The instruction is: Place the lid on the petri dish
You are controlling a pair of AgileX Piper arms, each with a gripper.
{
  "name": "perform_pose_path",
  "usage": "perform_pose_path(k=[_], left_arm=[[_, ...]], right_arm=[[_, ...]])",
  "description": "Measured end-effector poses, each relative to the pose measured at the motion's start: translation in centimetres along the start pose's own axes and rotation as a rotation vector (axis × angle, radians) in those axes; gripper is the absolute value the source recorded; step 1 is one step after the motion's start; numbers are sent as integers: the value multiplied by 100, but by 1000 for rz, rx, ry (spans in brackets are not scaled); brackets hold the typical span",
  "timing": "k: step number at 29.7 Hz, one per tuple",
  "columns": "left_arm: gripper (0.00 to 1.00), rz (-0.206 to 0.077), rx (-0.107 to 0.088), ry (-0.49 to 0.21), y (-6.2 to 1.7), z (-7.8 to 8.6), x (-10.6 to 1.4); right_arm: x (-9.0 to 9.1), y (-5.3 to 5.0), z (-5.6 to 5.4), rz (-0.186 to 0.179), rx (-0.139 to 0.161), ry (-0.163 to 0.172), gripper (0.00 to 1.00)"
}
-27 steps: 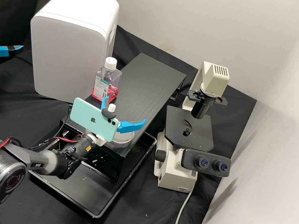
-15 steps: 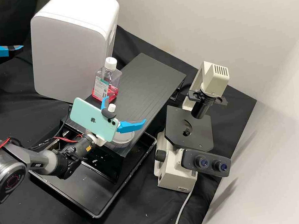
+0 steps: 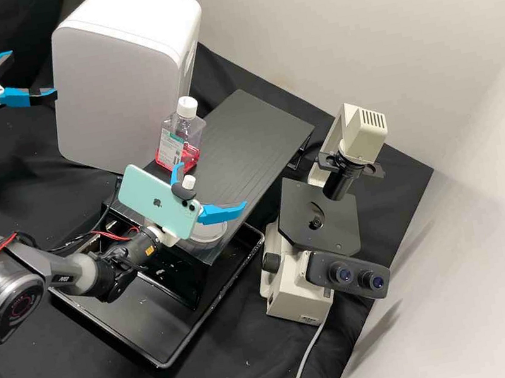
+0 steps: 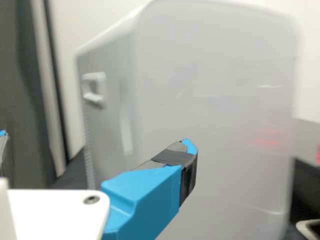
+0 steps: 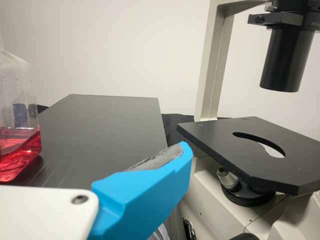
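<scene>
Two pale walls [image 3: 366, 17] meet behind a bench [image 3: 243, 369] draped in black cloth. On it stand a tall white box [image 3: 119, 76] at the back, a black raised platform [image 3: 244, 139] over a shallow black tray [image 3: 154, 332], and a microscope [image 3: 319, 248] to the right. A clear flask [image 3: 179, 138] of red liquid sits midway along the platform's left edge, just beside the box.

From above, the clear petri dish [image 3: 205, 235] is seen on the platform's near corner, directly under the right gripper [image 3: 213, 184]; whether its lid is on cannot be told.

The left wrist view adds the box's side close up, with a small white latch [image 4: 95, 87]. The right wrist view adds the microscope's black stage [image 5: 250, 150] with its opening, seen at platform level.

The right arm comes in low from the left, forearm near level, fingers spread and grasping nothing. The left gripper [image 3: 32, 72] hangs at the upper left, pointing at the box, fingers likewise apart and empty.
</scene>
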Motion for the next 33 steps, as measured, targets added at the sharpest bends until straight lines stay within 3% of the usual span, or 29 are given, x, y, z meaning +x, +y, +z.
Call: perform_pose_path(k=[7,11,18,22,25,27,31,33], left_arm=[[100,10,7,-71,-127,118,-170],[100,-4,21,-146,-221,218,-297],[100,-107,18,-253,-431,388,-522],[100,-149,16,-292,-505,473,-667],[100,-172,14,-331,-549,577,-804],[100,-186,27,-344,-582,619,-875],[100,-204,52,-367,-627,683,-954],[100,-208,52,-376,-636,703,-968]], right_arm=[[0,0,0,0,0,0,100],[0,0,0,0,0,0,100],[0,0,0,0,0,0,100],[0,0,0,0,0,0,100],[0,0,0,0,0,0,100],[0,0,0,0,0,0,100],[0,0,0,0,0,0,100],[0,0,0,0,0,0,100]])
